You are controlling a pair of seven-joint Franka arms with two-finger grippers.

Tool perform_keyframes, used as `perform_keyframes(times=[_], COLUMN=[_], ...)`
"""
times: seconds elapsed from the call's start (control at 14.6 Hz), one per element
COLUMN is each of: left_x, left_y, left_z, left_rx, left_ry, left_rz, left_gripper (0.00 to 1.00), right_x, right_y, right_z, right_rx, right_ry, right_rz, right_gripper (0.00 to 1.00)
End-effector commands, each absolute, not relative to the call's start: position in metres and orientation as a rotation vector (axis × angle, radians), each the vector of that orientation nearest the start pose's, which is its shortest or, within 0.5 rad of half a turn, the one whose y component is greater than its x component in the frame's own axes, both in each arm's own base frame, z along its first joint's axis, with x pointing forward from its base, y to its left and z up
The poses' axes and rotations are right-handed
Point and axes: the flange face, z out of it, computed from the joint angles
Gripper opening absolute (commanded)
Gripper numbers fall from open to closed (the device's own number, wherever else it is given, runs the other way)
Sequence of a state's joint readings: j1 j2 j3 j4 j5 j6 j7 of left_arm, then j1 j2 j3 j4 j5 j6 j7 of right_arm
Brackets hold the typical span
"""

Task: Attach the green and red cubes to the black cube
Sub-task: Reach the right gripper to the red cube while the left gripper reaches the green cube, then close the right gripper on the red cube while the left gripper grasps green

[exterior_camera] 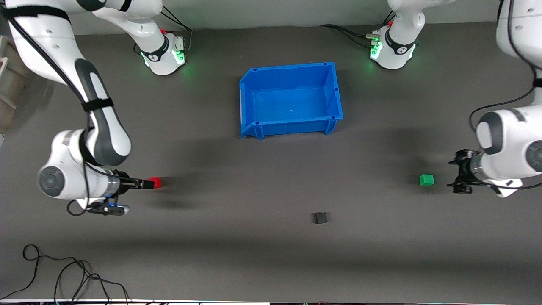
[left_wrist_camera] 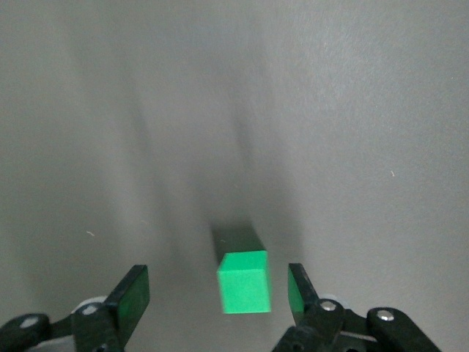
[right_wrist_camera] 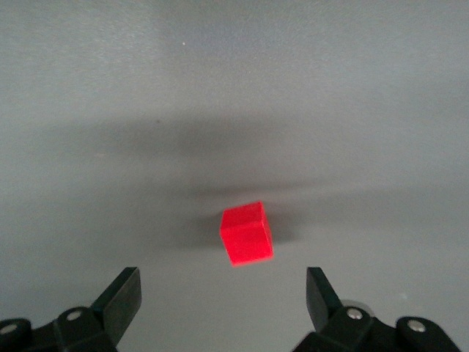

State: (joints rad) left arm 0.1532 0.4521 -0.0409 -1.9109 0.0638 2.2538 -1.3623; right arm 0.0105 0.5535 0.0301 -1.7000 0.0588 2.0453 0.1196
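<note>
A dark bench [exterior_camera: 271, 262] holds three small cubes, one of each colour, all apart. The left claw [left_wrist_camera: 218, 299] hangs wide open above and just short of the green cube [left_wrist_camera: 245, 281]. The right claw [right_wrist_camera: 223, 299], also wide open and holding nothing, hangs just short of the red cube [right_wrist_camera: 247, 233]. The black cube [exterior_camera: 321, 217] sits alone, nearest the front camera. One blue bin [exterior_camera: 247, 99] stands empty.

I work in a robotics lab: my two white arms' bases [exterior_camera: 166, 55] are bolted onto a dark grey matted table [exterior_camera: 271, 254], loose black cables [exterior_camera: 63, 275] trailing at its edge.
</note>
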Motion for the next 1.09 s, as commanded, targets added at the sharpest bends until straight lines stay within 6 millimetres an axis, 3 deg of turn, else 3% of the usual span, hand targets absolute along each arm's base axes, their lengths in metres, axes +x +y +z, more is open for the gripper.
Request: perform_keyframes(times=[0.0,0.27,0.55,0.75,0.82,0.89,0.96,1.03], left_x=[0.607,0.607,0.603,0.599,0.599,0.599,0.597,0.598], left_y=[0.053,0.055,0.056,0.049,0.047,0.048,0.049,0.049], left_z=[0.229,0.218,0.191,0.187,0.186,0.186,0.185,0.186], left_rx=[-2.254,-2.271,-2.284,-2.272,-2.273,-2.279,-2.291,-2.302], left_ry=[-2.092,-2.110,-2.089,-2.094,-2.091,-2.073,-2.039,-2.017], left_rz=[0.037,-0.005,-0.014,-0.005,-0.003,-0.007,-0.009,-0.020], left_gripper=[0.85,0.85,0.81,0.74,0.63,0.40,0.12,0.00], right_x=[0.643,0.642,0.629,0.625,0.625,0.625,0.625,0.624], right_y=[0.031,0.031,0.032,0.035,0.036,0.036,0.036,0.036], right_z=[0.233,0.205,0.177,0.169,0.168,0.168,0.168,0.168], right_rx=[-3.076,-3.078,-3.082,-3.086,-3.087,-3.087,-3.087,-3.087], right_ry=[0.146,0.152,0.154,0.147,0.145,0.145,0.145,0.143], right_rz=[0.300,0.281,0.248,0.222,0.222,0.224,0.222,0.227], right_gripper=[1.00,1.00,1.00,1.00,1.00,0.99,0.90,0.77])
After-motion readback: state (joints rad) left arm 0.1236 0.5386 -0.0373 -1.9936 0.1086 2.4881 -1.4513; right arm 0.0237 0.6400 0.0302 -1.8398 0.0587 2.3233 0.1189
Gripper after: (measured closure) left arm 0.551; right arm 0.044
